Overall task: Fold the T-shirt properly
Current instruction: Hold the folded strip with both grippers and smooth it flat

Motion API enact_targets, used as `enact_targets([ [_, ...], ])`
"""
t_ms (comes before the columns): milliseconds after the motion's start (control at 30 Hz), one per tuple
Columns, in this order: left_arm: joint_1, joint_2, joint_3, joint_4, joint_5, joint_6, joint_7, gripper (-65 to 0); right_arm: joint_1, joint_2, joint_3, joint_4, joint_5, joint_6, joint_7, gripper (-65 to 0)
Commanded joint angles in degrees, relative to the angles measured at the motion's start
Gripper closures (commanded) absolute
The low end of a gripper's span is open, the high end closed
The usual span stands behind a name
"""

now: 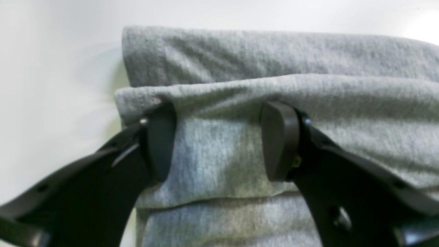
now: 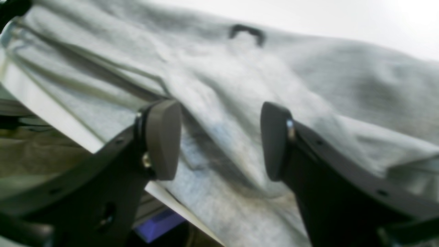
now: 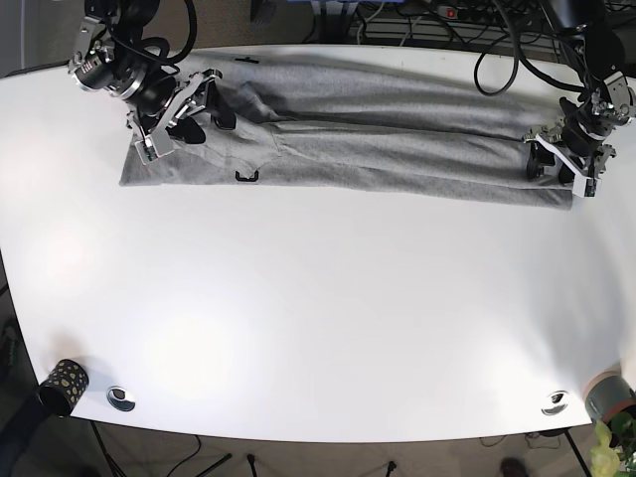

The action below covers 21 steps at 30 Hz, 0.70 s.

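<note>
The white table [image 3: 318, 318] is carrying the grey T-shirt [image 3: 378, 139], lying as a long folded band toward twelve o'clock. Both hands are working its ends — the left hand [image 1: 217, 140] at three o'clock, the right hand [image 2: 219, 140] at ten o'clock — each partly open, gripping nothing, seemingly readying another fold.

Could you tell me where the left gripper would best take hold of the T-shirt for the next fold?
Probably the folded end of the T-shirt under the left gripper. Its layers stack there with an edge to pinch, and the open fingers already straddle it from above.
</note>
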Motion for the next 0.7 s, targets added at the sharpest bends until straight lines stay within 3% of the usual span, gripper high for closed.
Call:
enact_targets([
  [0,0.1,-0.7,-0.1,0.4,0.6,-0.1,1.6,-36.0,-0.2,0.7,0.1,-3.2,0.7,0.08,0.7,-35.7],
  [100,0.1,-0.7,-0.1,0.3,0.6,-0.1,1.6,-36.0,1.7,1.2,0.1,-9.0,0.6,0.08,0.8,-35.7],
  [400,-0.1,-0.5,0.0,0.0,0.6,0.1,1.6,-36.3,8.4,6.4,-0.3,-23.3,0.0,0.08,4.7,-35.7],
  [667,-7.5,-0.8,2.3,-6.4,0.7,0.1,1.6,-36.4,18.3,6.7,-0.3,-27.3,-11.4,0.08,5.1,-35.7],
])
